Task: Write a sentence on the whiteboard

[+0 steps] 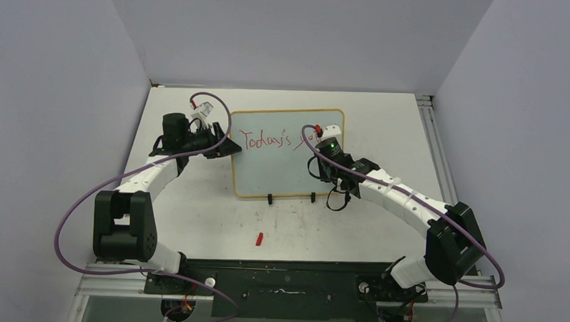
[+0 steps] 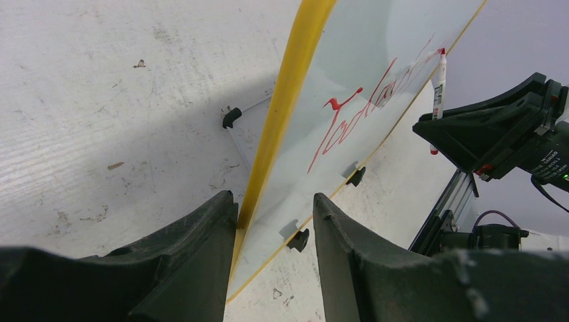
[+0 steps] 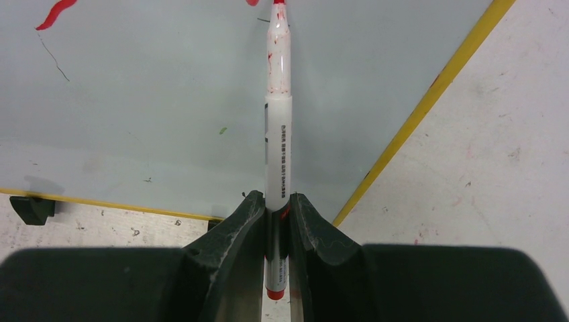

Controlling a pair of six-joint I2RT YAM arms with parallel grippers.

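Note:
The whiteboard [image 1: 285,172] leans on its black clip feet [image 1: 270,198] at mid-table, yellow-framed. Its red sentence [image 1: 268,140] reads "Today's" plus a partly hidden word. My left gripper [image 1: 228,142] straddles the board's left edge. In the left wrist view the gripper [image 2: 274,198] is open, one finger against the yellow frame and the other in front of the board face [image 2: 349,60], past the red writing [image 2: 349,121]. My right gripper [image 3: 275,198] is shut on a white marker [image 3: 278,134]. The marker's red tip touches the board [image 3: 147,100] at the end of the writing; it also shows as marker [image 2: 439,87].
A red marker cap [image 1: 259,239] lies on the table in front of the board. A metal rail [image 1: 433,137] runs along the table's right edge. Grey walls close in the left, back and right sides.

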